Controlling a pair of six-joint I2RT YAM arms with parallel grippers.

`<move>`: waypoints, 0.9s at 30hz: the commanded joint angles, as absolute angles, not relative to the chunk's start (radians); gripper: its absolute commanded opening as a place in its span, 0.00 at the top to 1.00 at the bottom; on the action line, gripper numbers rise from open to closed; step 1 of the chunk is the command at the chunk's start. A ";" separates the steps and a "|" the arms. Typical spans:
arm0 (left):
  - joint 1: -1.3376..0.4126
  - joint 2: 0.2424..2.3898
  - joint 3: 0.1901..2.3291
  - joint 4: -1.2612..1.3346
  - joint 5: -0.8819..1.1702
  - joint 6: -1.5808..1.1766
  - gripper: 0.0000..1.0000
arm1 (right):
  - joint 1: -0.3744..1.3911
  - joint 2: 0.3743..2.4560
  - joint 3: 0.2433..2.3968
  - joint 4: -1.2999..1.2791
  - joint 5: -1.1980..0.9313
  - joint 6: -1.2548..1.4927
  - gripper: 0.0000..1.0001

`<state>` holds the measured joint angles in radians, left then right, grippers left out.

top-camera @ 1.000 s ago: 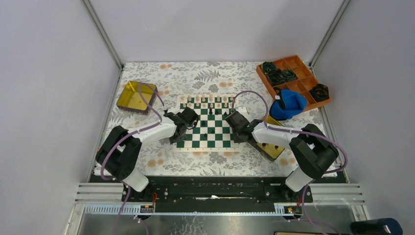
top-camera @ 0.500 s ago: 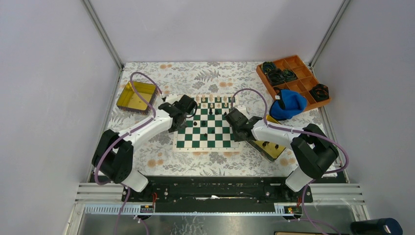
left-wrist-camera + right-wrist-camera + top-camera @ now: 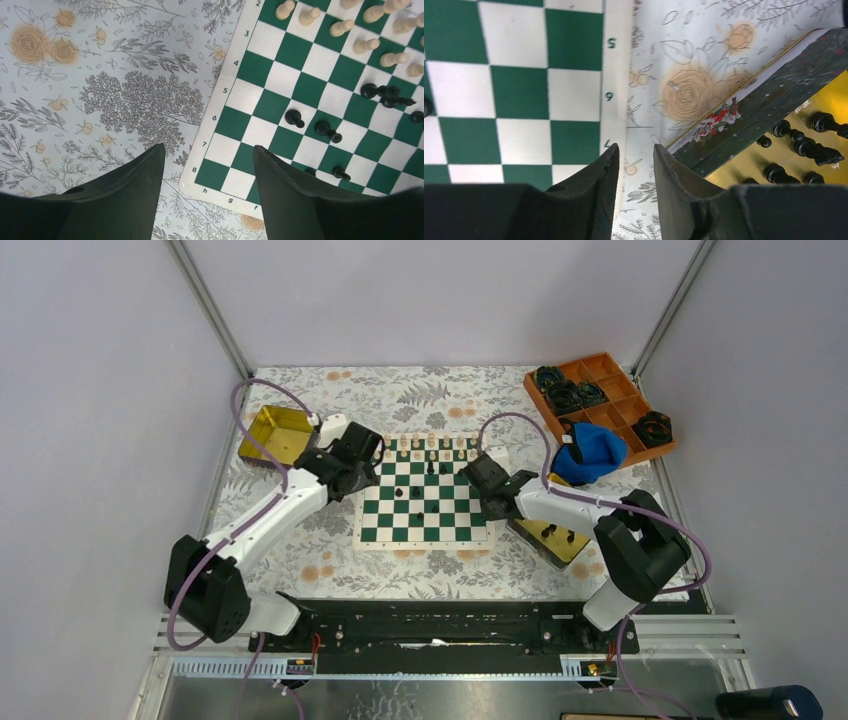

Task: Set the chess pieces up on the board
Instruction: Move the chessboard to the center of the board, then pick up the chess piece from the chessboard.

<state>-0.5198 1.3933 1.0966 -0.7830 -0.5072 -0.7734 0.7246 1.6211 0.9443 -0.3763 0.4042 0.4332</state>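
Observation:
The green-and-white board (image 3: 425, 520) lies mid-table. A row of cream pieces (image 3: 430, 443) stands along its far side, and a few black pieces (image 3: 418, 490) stand near its middle. My left gripper (image 3: 358, 457) hangs over the board's far-left corner. In the left wrist view it (image 3: 208, 146) is open wide and empty above the board's (image 3: 265, 105) corner, with black pieces (image 3: 294, 117) and cream pieces (image 3: 367, 45) ahead. My right gripper (image 3: 636, 146) is open by a narrow gap and holds nothing. It is over the cloth between the board's (image 3: 519, 95) edge and a gold tin (image 3: 749, 135) holding black pieces (image 3: 796, 145).
A second gold tin (image 3: 270, 433) sits at the far left by the left arm. An orange compartment tray (image 3: 600, 400) with dark rings and a blue object (image 3: 590, 455) lie at the far right. The right tin (image 3: 560, 545) sits under the right arm. Walls enclose the table.
My left gripper has moved from over the board's left squares to its far-left corner, and its jaws have spread. The right gripper shifted slightly farther along the board's right edge.

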 commanded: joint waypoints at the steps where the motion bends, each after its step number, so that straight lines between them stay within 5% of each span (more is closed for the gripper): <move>1: -0.498 1.335 1.076 -0.741 -0.543 -0.728 0.27 | 0.668 1.613 0.948 -0.401 0.446 0.423 0.62; 13: -0.478 1.261 1.053 -0.727 -0.511 -0.711 0.23 | 0.653 1.638 1.041 -0.376 0.390 0.364 0.61; 23: -0.462 1.181 1.024 -0.652 -0.434 -0.642 0.01 | 0.652 1.816 1.285 -0.404 0.364 0.297 0.61; 27: -0.451 1.150 1.020 -0.642 -0.430 -0.617 0.01 | 0.646 1.861 1.335 -0.398 0.342 0.287 0.47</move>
<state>-0.4660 1.1873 1.0309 -0.7052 -0.4480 -0.6674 0.6533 1.8240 1.2697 -0.3920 0.3714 0.3187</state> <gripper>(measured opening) 0.984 0.473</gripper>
